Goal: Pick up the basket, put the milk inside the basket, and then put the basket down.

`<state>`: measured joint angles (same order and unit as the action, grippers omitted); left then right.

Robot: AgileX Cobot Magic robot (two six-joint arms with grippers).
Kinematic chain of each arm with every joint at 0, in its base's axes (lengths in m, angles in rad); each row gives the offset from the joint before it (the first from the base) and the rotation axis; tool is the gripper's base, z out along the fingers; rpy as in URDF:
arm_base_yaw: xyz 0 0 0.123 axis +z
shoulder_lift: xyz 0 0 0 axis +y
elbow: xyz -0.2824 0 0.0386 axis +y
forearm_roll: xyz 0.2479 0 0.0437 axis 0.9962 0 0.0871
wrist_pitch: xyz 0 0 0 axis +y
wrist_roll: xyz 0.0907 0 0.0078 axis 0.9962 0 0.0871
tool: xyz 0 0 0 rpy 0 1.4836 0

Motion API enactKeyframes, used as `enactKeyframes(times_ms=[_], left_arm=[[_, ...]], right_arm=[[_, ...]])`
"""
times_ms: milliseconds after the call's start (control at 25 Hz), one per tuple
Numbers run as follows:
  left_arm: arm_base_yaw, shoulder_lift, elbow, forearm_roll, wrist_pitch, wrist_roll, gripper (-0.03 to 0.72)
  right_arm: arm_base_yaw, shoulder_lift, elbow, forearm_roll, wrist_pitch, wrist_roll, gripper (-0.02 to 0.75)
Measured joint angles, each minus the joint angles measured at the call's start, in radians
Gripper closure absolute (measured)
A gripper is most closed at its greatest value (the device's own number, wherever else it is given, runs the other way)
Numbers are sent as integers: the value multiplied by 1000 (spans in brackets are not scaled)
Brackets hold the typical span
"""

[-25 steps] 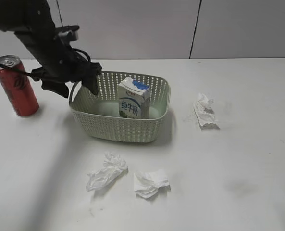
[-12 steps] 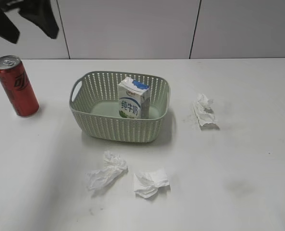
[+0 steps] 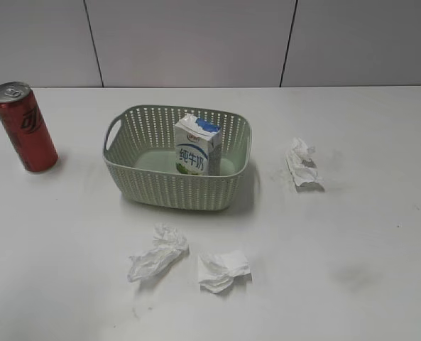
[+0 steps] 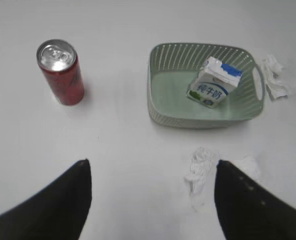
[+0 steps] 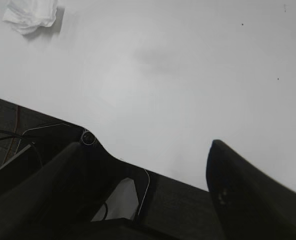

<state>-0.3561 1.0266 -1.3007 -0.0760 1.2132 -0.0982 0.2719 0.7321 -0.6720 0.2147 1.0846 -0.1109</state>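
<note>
On the white surface [image 3: 366, 234], the milk [image 3: 196, 145] stood upright inside the basket [image 3: 175, 186]; both end effectors, left [image 4: 150, 197] and right [image 5: 148, 170], hung spread wide, empty.

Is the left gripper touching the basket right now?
Apart. In the left wrist view the left gripper is open and hangs high over bare table, well short of the basket; the exterior view shows no arm near it.

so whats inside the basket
Only the milk, standing upright on the basket floor, toward the right side. The rest of the floor is bare; the patch directly under the carton is hidden.
</note>
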Motion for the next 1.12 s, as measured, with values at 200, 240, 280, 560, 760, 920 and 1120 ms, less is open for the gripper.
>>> enactKeyframes(times_ms=[200, 240, 280, 560, 760, 920, 1120], left_arm=[[0, -329, 272, 20, 7, 1, 106], [0, -388, 329, 25, 10, 1, 106], [0, -458, 382, 32, 10, 1, 106], [-1, -855, 649, 61, 12, 4, 111], [-2, -1017, 735, 76, 17, 16, 114], [-2, -1032, 739, 76, 16, 27, 126], [-2, -1032, 748, 76, -32, 58, 133]], right_arm=[[0, -245, 113, -7, 45, 3, 164], [0, -304, 127, -8, 48, 3, 164], [0, -363, 142, -9, 49, 3, 164], [1, -707, 203, -13, 35, 3, 164], [1, -736, 208, -23, 4, 3, 164], [1, -730, 220, -29, -55, 3, 164], [1, -729, 257, -30, -122, 3, 165]])
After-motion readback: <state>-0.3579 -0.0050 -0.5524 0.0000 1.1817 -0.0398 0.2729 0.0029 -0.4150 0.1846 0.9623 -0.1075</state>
